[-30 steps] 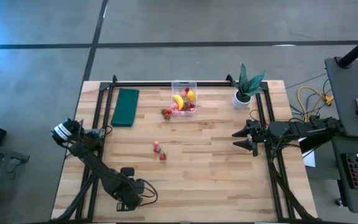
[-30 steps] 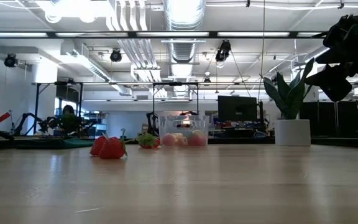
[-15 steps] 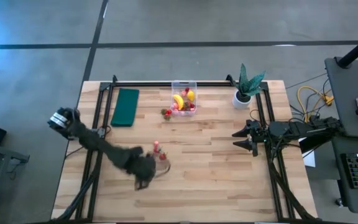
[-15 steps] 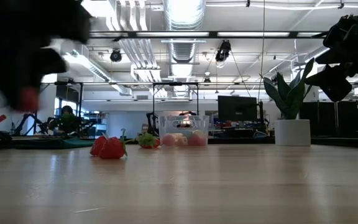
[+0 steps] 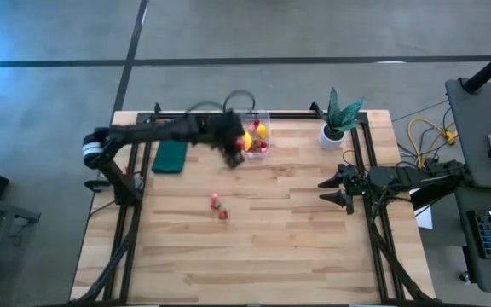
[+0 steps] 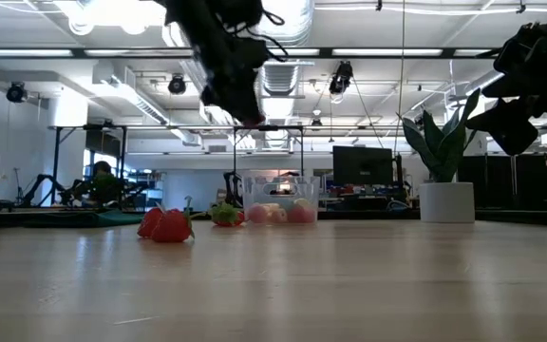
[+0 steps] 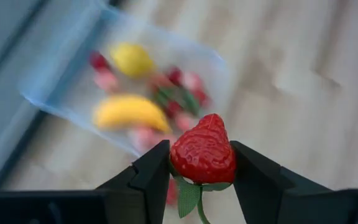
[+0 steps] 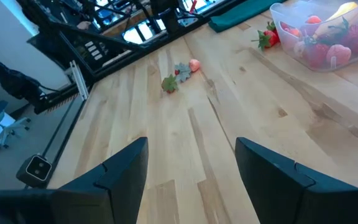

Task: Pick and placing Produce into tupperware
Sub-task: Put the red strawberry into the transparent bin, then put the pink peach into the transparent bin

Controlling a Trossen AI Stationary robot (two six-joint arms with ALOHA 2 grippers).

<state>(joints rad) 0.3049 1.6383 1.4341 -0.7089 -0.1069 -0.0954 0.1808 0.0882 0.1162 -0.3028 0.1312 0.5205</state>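
Note:
My left gripper (image 5: 235,149) hangs above the table at the near left corner of the clear tupperware (image 5: 252,135) and is shut on a red strawberry (image 7: 202,152). The low view shows this gripper (image 6: 245,109) well above the tabletop. The box holds a banana (image 7: 129,112), a lemon (image 7: 131,59) and several red and pink fruits. Two strawberries (image 5: 218,207) lie on the bare wood mid-table. Another one (image 8: 267,37) lies beside the box. My right gripper (image 5: 327,192) is open and waits over the table's right side. My left gripper pinches the strawberry's red body (image 7: 185,155) between its two fingers, one on each side. The fingers (image 7: 253,177) come from above, pointing down. The fruit is lifted clear of the table, and its green leaves and stalk (image 7: 190,198) hang free.
A dark green flat pad (image 5: 171,147) lies left of the box. A white pot with a green plant (image 5: 337,124) stands at the far right. Black frame rails (image 5: 135,170) run along the table's left, right and far edges. Bare wood fills the middle and near part.
My left arm has swung fast from the table's near left part, past the two loose strawberries, toward the far edge and up, ending at the tupperware's near left corner. It has kept a red fruit in its fingers on the way.

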